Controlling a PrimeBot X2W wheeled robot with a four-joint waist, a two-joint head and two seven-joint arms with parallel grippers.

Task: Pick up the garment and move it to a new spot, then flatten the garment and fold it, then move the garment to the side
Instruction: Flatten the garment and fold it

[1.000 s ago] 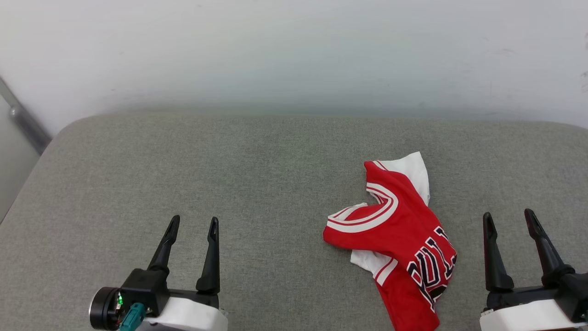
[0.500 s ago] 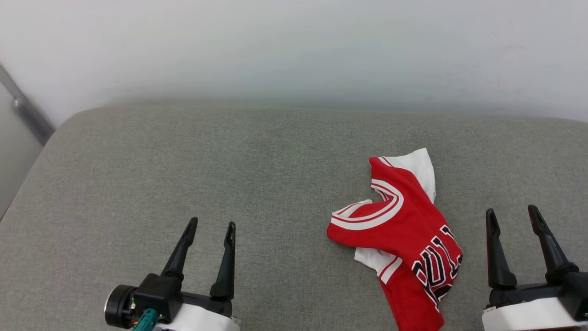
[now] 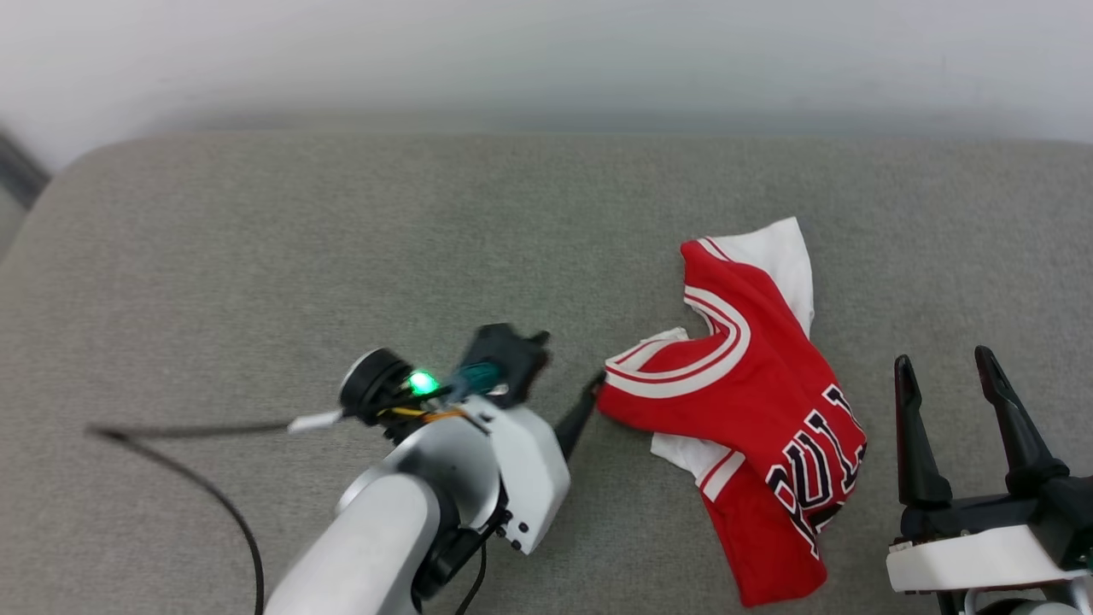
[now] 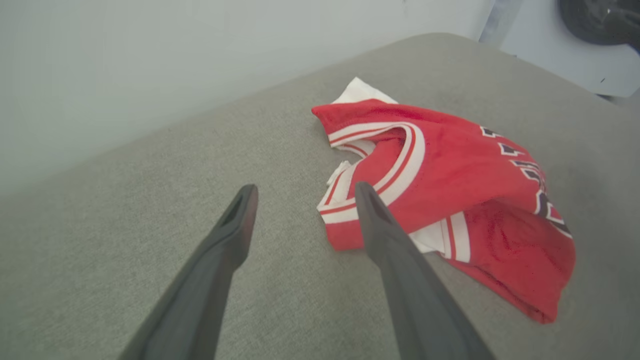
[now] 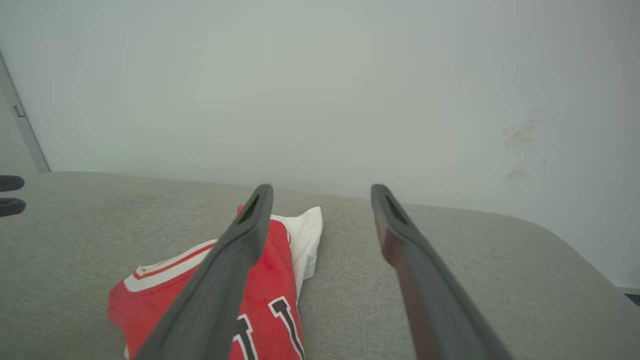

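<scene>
Crumpled red jersey T-shirt (image 3: pixel 751 410), white sleeves, striped collar trim, lying right of centre on grey fabric cushion (image 3: pixel 256 256), well inside far edge. Wide stretch of cushion to left; rounded far-left corner; white wall (image 3: pixel 546 51) behind. Left gripper (image 4: pixel 305 192) spread wide, holding nothing, one fingertip at collar edge, contact unclear. Right gripper (image 3: pixel 942 359) spread, unladen, just right of shirt. Black white-outlined lettering, folded, not readable whole.

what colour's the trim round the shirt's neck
The collar trim is white with thin red stripes, set against the red garment. It shows best in the left wrist view.
</scene>
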